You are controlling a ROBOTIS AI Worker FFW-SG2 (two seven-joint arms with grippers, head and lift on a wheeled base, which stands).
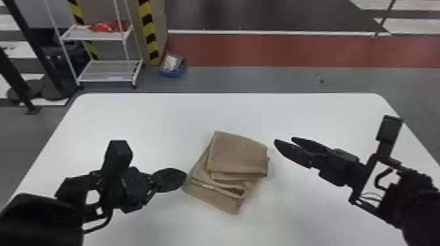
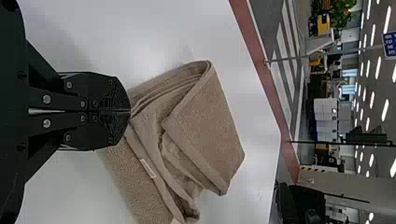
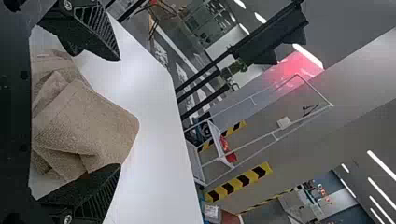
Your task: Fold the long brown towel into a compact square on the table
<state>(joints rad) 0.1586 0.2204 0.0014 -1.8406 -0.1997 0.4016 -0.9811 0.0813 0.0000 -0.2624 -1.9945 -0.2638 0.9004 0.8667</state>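
The brown towel point(image 1: 238, 153) lies in a loose, uneven stack of folds at the middle of the table, its lower layers jutting out toward the near side. My left gripper point(image 1: 183, 178) is at the towel's left edge; in the left wrist view the left gripper point(image 2: 130, 111) has its fingers pressed together beside the towel point(image 2: 205, 130), and whether cloth is pinched at the tips cannot be told. Right of the towel, my right gripper point(image 1: 283, 141) stands apart from it with fingers spread. In the right wrist view the towel point(image 3: 88, 126) appears beyond the open right gripper point(image 3: 119, 112).
The white table point(image 1: 147, 114) surrounds the towel. On the floor past its far edge stand a white rack point(image 1: 104, 70) and a blue bin point(image 1: 173, 72), with a black post point(image 1: 16, 78) off to the left.
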